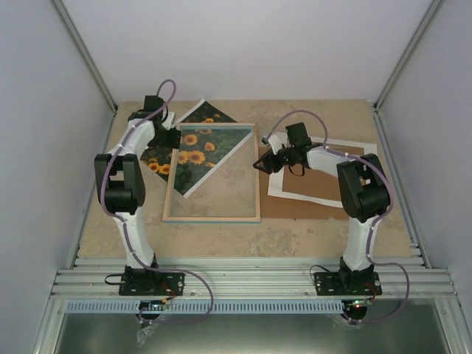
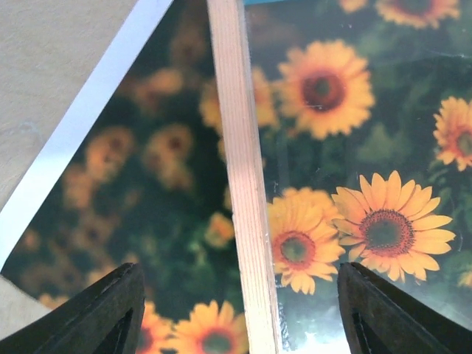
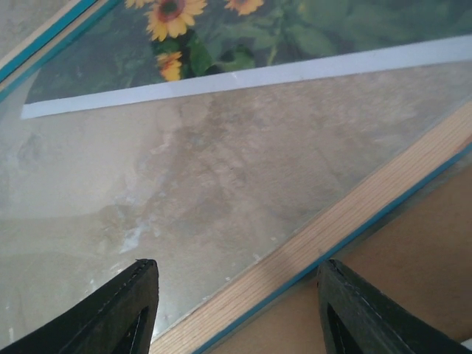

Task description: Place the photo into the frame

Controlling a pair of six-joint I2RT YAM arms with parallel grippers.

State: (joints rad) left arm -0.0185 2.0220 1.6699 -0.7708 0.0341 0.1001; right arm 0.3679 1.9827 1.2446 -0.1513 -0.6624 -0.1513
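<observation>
Tan table (image 1: 221, 240): photo (image 1: 210, 116) under L gripper (image 1: 169, 119), frame (image 1: 212, 219) btwn grippers, board (image 1: 295, 206) by R gripper (image 1: 262, 164).

The top external camera looks down from high behind the near edge of the beige stone-patterned table (image 1: 332, 236), with the thin rectangular light-wood frame (image 1: 212, 218) near centre. The left wrist camera hangs close over the frame's left rail, looking down onto the yellow sunflower print (image 2: 162, 184). The right wrist camera sits close at the frame's right rail, facing across its pane. All three share frame and print.
</observation>
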